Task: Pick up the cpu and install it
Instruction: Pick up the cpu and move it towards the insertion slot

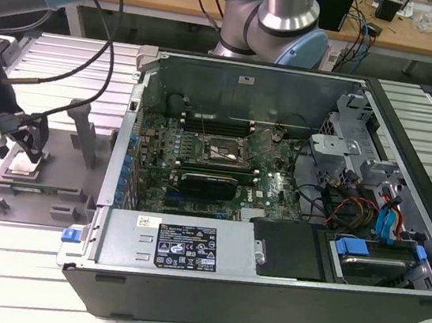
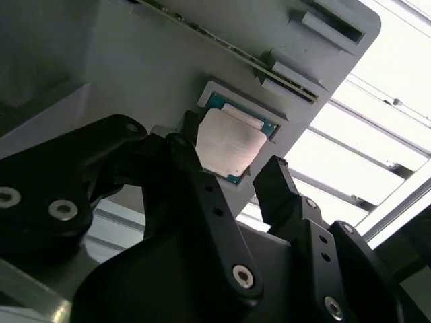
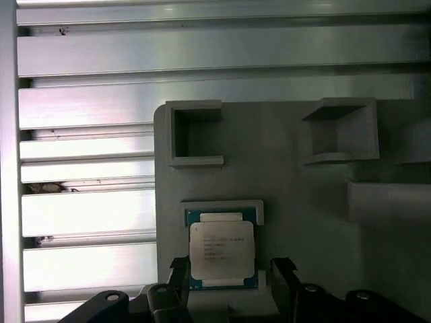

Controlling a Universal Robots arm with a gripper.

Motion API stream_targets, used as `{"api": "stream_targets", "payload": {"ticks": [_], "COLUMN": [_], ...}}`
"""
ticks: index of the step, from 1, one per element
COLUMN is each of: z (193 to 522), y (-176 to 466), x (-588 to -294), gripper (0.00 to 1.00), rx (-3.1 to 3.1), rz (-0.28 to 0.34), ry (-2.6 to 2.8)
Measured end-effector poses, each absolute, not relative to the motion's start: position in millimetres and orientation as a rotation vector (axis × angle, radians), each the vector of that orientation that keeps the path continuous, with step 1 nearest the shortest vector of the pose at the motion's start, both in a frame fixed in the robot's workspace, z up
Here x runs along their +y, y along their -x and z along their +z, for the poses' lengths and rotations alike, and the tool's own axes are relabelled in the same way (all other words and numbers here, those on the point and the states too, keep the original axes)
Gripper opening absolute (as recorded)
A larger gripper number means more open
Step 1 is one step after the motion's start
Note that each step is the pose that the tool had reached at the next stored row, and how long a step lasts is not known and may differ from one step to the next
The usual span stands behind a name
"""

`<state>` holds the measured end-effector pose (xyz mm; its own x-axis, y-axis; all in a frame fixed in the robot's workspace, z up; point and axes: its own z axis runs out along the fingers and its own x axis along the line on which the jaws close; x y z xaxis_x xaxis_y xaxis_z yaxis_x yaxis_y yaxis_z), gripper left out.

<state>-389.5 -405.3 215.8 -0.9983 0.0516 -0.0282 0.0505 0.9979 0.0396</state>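
Observation:
The cpu (image 3: 222, 247), a flat square chip with a silver-grey top, lies in a shallow recess of the grey plastic tray (image 3: 289, 182). My gripper (image 3: 230, 274) hangs just over it, open, one black finger (image 3: 179, 272) on each side of the chip and a small gap showing on one side. In the second wrist view the cpu (image 2: 229, 142) sits between the two fingertips (image 2: 275, 182) of the gripper (image 2: 229, 165). At the exterior view's left, the gripper (image 1: 25, 146) is low over the tray (image 1: 53, 192). The motherboard's black socket frame (image 1: 217, 150) stands uncovered inside the computer case.
The open computer case (image 1: 265, 271) takes up the middle and the exterior view's right, with cables, drive bays and a power supply. Grey upright posts (image 1: 84, 132) rise from the tray next to the gripper. A second arm's base (image 1: 277, 26) stands behind the case. Ribbed aluminium table (image 3: 87, 134) surrounds the tray.

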Motion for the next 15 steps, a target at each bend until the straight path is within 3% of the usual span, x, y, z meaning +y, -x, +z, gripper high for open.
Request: {"api": "stream_targets", "payload": {"ticks": [15], "z": [197.4], "y": [389.7], "x": [-399.6], "gripper": [0.60], "rx": [3.111], "rz": [0.059], "ry": [-0.030]}}
